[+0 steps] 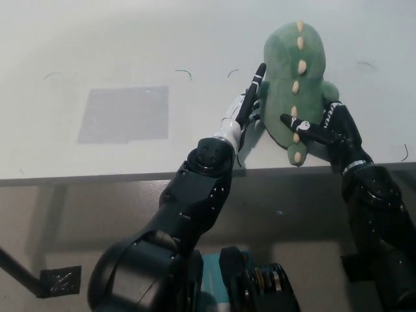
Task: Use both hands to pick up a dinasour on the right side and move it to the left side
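The white tabletop [97, 45] carries a grey square patch [123, 114] at left and a green dinosaur [294, 84] at right.

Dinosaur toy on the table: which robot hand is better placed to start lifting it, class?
The right robot hand: its fingers already lie across the green dinosaur. The left robot hand only presses flat against its side.
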Controlling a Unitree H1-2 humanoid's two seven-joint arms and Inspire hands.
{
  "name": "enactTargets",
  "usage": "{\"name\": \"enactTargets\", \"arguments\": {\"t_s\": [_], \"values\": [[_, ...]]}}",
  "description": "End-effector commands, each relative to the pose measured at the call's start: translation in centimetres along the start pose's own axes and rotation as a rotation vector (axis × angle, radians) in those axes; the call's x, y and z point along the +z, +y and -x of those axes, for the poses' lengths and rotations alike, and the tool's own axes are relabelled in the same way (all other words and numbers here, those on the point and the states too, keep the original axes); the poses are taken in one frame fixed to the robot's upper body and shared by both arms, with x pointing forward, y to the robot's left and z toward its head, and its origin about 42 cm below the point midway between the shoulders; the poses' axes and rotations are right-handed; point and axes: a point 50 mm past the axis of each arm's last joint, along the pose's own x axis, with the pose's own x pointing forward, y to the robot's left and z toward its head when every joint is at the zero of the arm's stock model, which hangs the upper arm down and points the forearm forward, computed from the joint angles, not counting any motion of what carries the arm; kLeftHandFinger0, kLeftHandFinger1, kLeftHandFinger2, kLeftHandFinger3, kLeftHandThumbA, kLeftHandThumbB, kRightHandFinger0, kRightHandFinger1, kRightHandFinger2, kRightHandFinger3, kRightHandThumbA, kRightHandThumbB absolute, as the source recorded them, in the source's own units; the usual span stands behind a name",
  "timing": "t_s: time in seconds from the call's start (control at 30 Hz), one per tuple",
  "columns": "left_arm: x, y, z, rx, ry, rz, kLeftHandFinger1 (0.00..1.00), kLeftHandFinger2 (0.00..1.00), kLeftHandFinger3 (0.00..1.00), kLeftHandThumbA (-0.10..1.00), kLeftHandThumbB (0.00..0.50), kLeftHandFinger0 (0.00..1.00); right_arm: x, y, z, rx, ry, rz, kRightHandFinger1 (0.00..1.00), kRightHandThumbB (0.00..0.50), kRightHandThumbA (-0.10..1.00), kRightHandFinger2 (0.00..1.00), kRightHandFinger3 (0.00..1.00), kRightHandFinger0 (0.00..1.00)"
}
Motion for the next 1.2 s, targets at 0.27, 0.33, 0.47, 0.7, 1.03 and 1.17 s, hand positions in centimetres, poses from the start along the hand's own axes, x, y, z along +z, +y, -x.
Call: {"name": "enactTargets", "arguments": {"t_s": [0.27, 0.33, 0.47, 0.7, 1.03, 1.17], "values": [[-0.3, -3.3, 0.5, -0.159, -0.051, 0.000, 1.00, 1.00, 1.00, 1.00, 0.337, 1.00, 1.0, 4.4, -0.8, 0.073, -0.069, 0.064, 1.00, 0.069, 1.00, 1.00, 1.00, 1.00], [-0.5, -2.7, 0.6, -0.155, -0.062, 0.018, 1.00, 1.00, 1.00, 1.00, 0.309, 1.00, 0.9, 5.1, -0.8, 0.084, -0.069, 0.080, 1.00, 0.085, 1.00, 1.00, 1.00, 1.00], [-0.9, -1.7, 0.6, -0.139, -0.056, 0.001, 1.00, 1.00, 1.00, 1.00, 0.320, 1.00, 1.0, 6.2, -1.0, 0.096, -0.068, 0.095, 1.00, 0.059, 1.00, 1.00, 1.00, 1.00], [-3.2, 0.6, 1.3, -0.097, -0.032, 0.037, 1.00, 1.00, 1.00, 1.00, 0.322, 1.00, -0.3, 9.6, -0.6, 0.112, -0.045, 0.101, 1.00, 0.060, 1.00, 1.00, 1.00, 1.00], [-6.5, 3.0, 2.8, -0.022, -0.030, 0.070, 1.00, 1.00, 1.00, 1.00, 0.294, 1.00, -2.6, 12.9, 0.6, 0.154, 0.005, 0.079, 1.00, 0.120, 1.00, 1.00, 1.00, 1.00], [-7.8, 4.4, 3.4, 0.013, -0.022, 0.062, 1.00, 1.00, 1.00, 1.00, 0.253, 1.00, -3.0, 14.1, 1.1, 0.207, 0.008, 0.045, 1.00, 0.134, 1.00, 1.00, 1.00, 1.00]]}}
